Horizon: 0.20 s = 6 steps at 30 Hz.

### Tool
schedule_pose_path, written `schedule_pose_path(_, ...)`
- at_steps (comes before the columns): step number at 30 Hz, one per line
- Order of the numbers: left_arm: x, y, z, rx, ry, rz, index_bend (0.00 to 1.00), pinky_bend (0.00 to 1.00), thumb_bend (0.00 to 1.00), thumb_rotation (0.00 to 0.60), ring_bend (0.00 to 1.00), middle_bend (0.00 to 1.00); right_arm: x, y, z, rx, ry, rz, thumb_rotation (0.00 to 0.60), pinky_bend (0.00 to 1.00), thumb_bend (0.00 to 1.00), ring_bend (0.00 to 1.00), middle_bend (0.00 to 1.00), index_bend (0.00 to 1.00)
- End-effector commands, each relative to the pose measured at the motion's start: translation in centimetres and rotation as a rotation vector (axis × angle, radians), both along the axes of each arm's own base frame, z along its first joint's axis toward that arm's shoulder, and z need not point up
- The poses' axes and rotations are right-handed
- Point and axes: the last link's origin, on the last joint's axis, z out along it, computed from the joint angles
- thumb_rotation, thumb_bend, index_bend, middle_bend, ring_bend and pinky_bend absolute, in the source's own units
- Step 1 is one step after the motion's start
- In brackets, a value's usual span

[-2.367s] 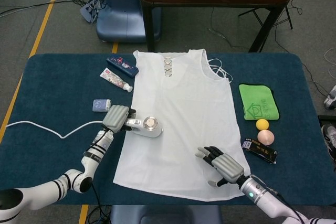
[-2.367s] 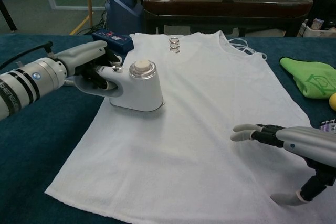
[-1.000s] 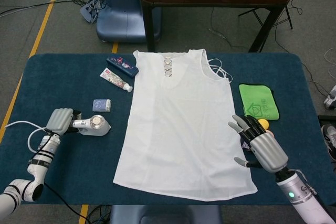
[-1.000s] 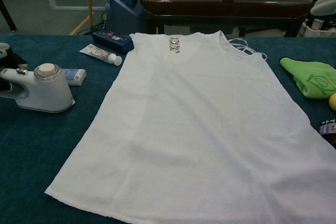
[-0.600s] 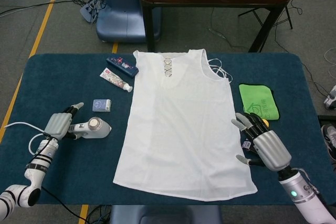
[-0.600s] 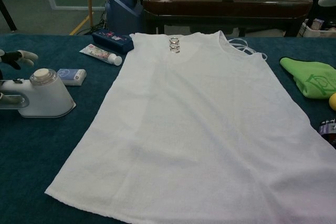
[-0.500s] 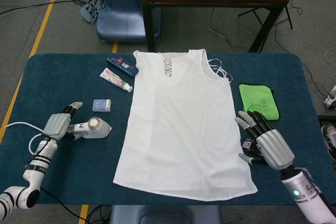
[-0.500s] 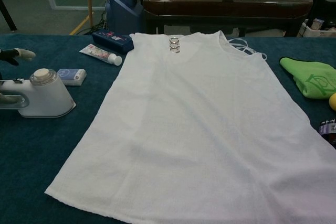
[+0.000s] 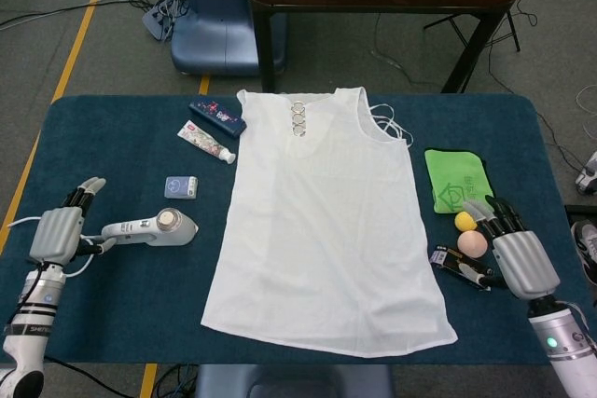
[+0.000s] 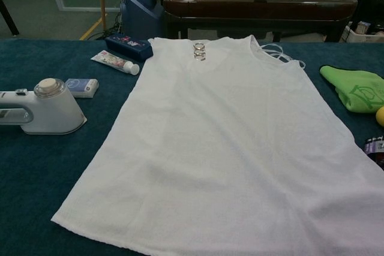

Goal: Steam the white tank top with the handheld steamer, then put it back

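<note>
Your left hand (image 9: 58, 233) is off the handheld steamer (image 9: 154, 227): its fingers are spread and it holds nothing, sitting just left of the steamer's handle end. In the head view the thumb side lies close to the handle tip, and you cannot tell from that angle whether it touches. The steamer rests on the bench (image 9: 112, 137) at the left, well clear of the white tank top (image 9: 322, 221), with its white cord (image 9: 19, 222) running off toward the left edge.

Your right hand (image 9: 520, 258) is also empty, fingers apart and pointing toward the far side, over the bench at the right near the pink ball (image 9: 472, 243) and the dark packet (image 9: 460, 266). It touches neither of them.

The tank top lies flat and spread down the middle of the bench, neckline at the far side, hem at the near edge.

Neither hand appears in the chest view; there you see the steamer (image 10: 45, 114), its handle cut off by the left border, and the tank top (image 10: 228, 148). The yellow ball (image 10: 380, 116) and the packet are clipped at the right border there, and the green cloth (image 10: 357, 91) is partly cut off as well.
</note>
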Motion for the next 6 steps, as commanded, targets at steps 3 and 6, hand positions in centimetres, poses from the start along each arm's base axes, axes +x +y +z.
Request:
schedule_pose_path(3,-1.0,-3.9,0.9,0.066,0.049,0.012,0.12,0.33,0.11,0.600,0.13,0.11,-0.9,0.7,0.8,-0.051,-0.008,-0.037,0.600,0.00,0.20,0.00,0.16,0.00)
schedule_pose_path(6,-1.4,-6.2,1.1,0.094,0.040,0.022,0.13,0.33,0.11,0.600,0.13,0.11,-1.5,1.4,1.1,-0.082,-0.014,-0.061,0.600,0.00,0.20,0.00,0.16,0.00)
